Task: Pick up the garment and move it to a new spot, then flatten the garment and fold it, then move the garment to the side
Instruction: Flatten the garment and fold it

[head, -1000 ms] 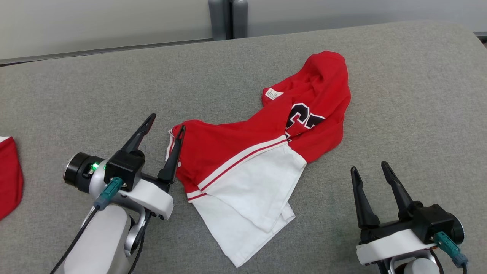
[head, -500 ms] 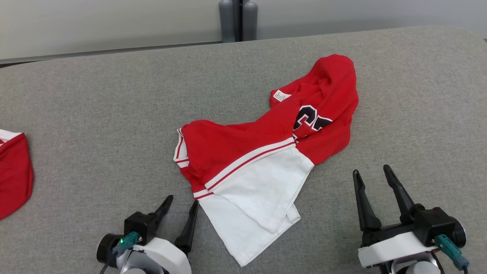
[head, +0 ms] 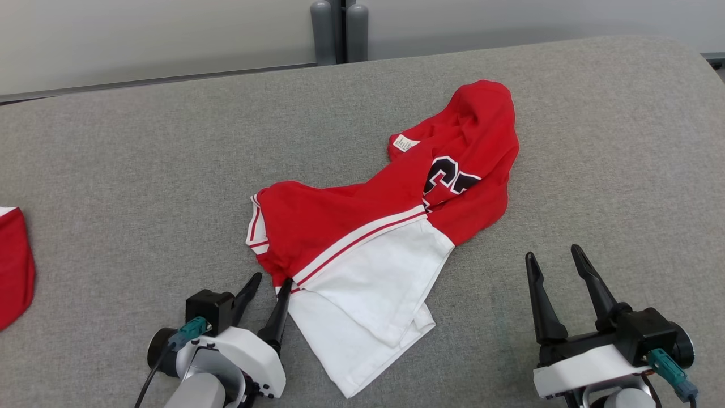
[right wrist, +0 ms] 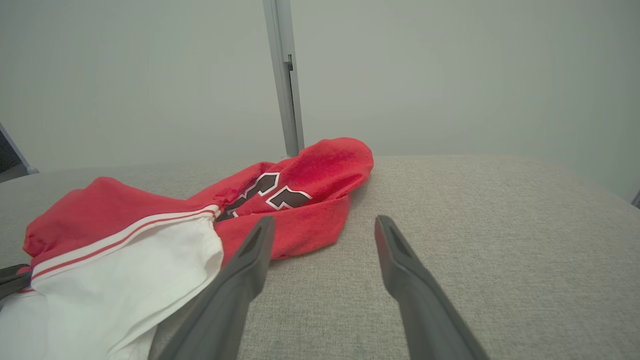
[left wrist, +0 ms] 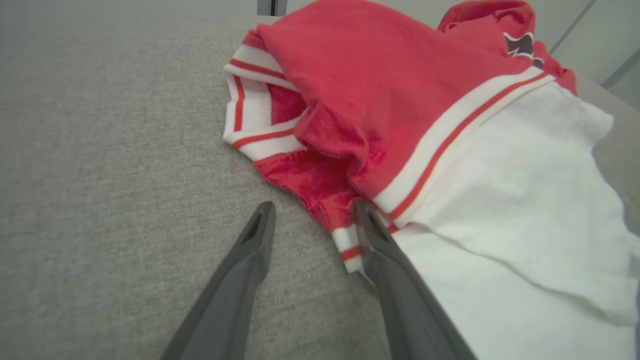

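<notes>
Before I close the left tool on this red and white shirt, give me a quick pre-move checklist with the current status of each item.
1. The left tool is open: ok, fingers spread.
2. The left tool is lined up on the crumpled red and white jersey garment: ok, one finger overlaps the striped hem, the other is over bare surface.
3. Contact with the hem, and how many layers would be caught: cannot tell.
4. The right tool is open and apart from the garment: ok.
5. Garment lies flat: not ok, bunched and folded over itself.
6. Room on the grey fabric surface for a new spot: ok, a bare stretch lies between the garment and the red cloth at the left edge.
</notes>
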You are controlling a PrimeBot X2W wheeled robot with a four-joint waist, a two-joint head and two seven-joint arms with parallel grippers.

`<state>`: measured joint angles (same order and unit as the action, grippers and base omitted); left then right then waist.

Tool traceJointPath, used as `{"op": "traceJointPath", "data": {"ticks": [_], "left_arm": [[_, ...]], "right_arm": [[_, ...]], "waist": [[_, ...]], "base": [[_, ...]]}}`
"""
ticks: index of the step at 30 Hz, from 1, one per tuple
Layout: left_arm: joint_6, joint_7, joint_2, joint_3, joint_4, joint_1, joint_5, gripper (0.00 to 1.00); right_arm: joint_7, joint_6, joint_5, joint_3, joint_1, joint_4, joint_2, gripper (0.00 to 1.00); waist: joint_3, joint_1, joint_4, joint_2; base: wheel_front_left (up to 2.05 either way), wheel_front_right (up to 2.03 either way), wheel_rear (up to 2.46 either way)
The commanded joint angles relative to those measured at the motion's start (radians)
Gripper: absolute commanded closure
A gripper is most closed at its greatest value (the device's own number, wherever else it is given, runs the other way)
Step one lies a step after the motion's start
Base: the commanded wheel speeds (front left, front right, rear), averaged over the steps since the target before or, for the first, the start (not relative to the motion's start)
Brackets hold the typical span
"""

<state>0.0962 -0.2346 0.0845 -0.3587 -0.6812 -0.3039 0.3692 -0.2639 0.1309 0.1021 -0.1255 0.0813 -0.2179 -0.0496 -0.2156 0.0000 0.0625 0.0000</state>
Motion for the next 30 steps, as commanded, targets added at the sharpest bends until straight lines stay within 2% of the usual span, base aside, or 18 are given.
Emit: {"op": "traceJointPath", "data": {"ticks": [1, 2, 9, 15, 19, 26, 30], "left_arm": [[0.006, 0.002, 0.004, 0.001, -0.012, -0.012, 0.014, 0.9], [0.013, 0.002, 0.002, -0.005, -0.016, -0.011, 0.024, 1.0], [0.024, -0.029, 0.04, -0.002, 0.07, -0.013, 0.02, 1.0], [-0.033, -0.031, 0.094, 0.099, 0.173, 0.052, -0.001, 1.0], [-0.063, -0.032, 0.115, 0.151, 0.186, 0.092, -0.013, 1.0], [-0.083, -0.032, 0.101, 0.161, 0.193, 0.126, -0.026, 1.0], [-0.056, -0.032, 0.081, 0.166, 0.231, 0.128, -0.017, 1.0]], "right_arm": [[-0.001, 0.0, 0.0, 0.001, -0.003, -0.002, -0.002, 0.0], [-0.001, 0.0, 0.003, 0.0, -0.004, -0.001, -0.002, 0.0], [-0.001, 0.0, 0.011, 0.008, -0.017, -0.001, -0.002, 0.0], [-0.001, 0.0, 0.018, 0.006, -0.028, -0.006, -0.002, 0.0], [-0.001, 0.0, 0.02, 0.001, -0.033, -0.008, -0.002, 0.0], [-0.001, 0.0, 0.023, 0.0, -0.039, -0.008, -0.002, 0.0], [-0.001, 0.0, 0.025, -0.001, -0.035, -0.006, -0.002, 0.0]], "waist": [[0.0, 0.0, 0.003, 0.0], [0.001, 0.0, 0.004, 0.0], [0.009, 0.0, -0.003, 0.0], [0.026, 0.0, -0.013, 0.0], [0.038, 0.0, -0.015, 0.0], [0.048, 0.0, -0.023, 0.0], [0.044, 0.0, -0.027, 0.0]], "base": [[0.0, 0.0, 0.0], [0.0, 0.0, 0.0], [0.0, 0.0, 0.0], [0.0, 0.0, 0.0], [0.0, 0.0, 0.0], [0.0, 0.0, 0.0], [0.0, 0.0, 0.0]]}}
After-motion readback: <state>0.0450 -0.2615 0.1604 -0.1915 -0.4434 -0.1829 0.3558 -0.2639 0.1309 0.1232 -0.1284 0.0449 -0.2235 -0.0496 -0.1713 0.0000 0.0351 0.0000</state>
